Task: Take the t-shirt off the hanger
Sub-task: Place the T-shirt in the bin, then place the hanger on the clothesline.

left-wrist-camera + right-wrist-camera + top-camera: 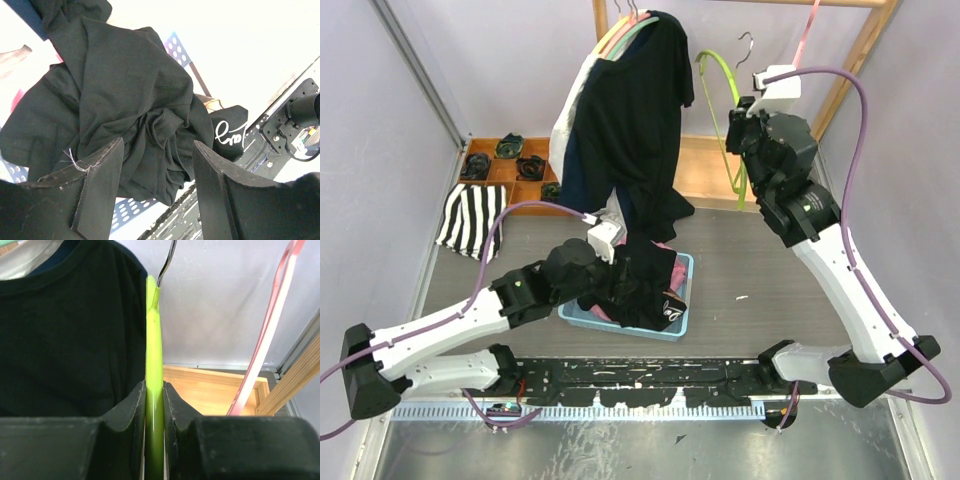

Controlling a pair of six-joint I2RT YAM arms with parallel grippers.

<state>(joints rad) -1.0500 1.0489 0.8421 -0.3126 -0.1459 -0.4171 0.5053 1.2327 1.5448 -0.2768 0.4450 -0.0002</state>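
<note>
T-shirt is lying bunched in the blue basket on the bench. Left gripper is hovering over it, jaws apart, holding nothing. Right gripper is clamping the bare green hanger, far right. Likely the drop-off step; next, left arm lifting clear.

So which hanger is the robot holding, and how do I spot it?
Find the wooden rack at the back. Right of the hanging black shirt, the right end effector pinches a bare hanger. It's the only lime green one; its neighbour is pink.
</note>
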